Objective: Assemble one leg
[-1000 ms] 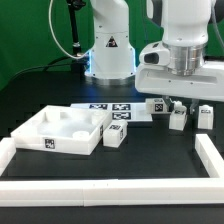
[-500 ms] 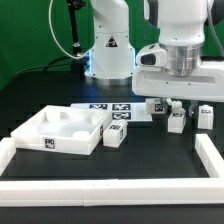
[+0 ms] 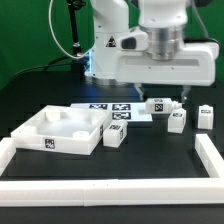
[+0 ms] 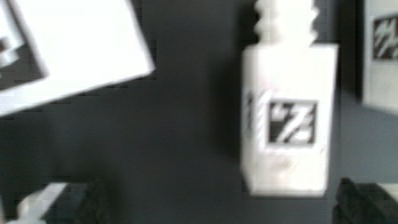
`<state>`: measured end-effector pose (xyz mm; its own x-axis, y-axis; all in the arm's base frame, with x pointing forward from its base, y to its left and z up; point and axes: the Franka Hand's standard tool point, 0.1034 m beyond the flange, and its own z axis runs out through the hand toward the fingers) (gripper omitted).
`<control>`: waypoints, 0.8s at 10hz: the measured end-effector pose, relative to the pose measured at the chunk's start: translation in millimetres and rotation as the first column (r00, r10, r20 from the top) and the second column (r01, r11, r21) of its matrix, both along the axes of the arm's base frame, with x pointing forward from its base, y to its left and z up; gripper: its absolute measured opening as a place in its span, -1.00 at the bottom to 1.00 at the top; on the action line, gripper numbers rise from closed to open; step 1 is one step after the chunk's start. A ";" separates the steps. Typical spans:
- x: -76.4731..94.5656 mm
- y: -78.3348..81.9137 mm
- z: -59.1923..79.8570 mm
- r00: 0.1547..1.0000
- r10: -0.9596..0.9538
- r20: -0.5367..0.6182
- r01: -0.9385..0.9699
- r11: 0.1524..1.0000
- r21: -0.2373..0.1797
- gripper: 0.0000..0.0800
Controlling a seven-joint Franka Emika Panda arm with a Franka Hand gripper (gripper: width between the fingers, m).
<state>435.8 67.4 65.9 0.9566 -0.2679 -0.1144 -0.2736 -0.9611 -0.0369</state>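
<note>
Several small white legs with black-and-white tags lie on the black table: one (image 3: 157,107) by the marker board's end, one (image 3: 177,120) just in front of it, one (image 3: 205,116) further to the exterior view's right, and one (image 3: 115,136) beside the large white panel. My gripper (image 3: 167,96) hangs above the first two, clear of them. In the wrist view a leg (image 4: 285,110) lies lengthwise with its tag facing up, between and beyond my open gripper (image 4: 217,205). The dark fingertips (image 4: 63,205) are spread wide, with nothing between them.
The large white panel with round sockets (image 3: 45,141) sits at the exterior view's left. The marker board (image 3: 110,110) lies behind it. White rails (image 3: 110,190) border the table's front and right edge. A robot base (image 3: 108,55) stands at the back.
The arm has swung towards the exterior view's left and risen a little. The gripper now hangs over the legs beside the marker board. One leg has moved slightly.
</note>
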 end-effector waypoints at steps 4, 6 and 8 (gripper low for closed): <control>6.2 -7.9 -1.1 1.000 -0.004 0.007 0.004 1.000 -0.001 0.62; 12.8 -36.6 -20.1 0.999 0.034 0.008 -0.034 0.999 0.008 0.62; 27.9 -73.2 -34.8 0.998 0.061 -0.029 -0.061 0.998 0.017 0.62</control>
<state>463.7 -5.8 31.1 0.9672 -0.2072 -0.1468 -0.2159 -0.9754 -0.0455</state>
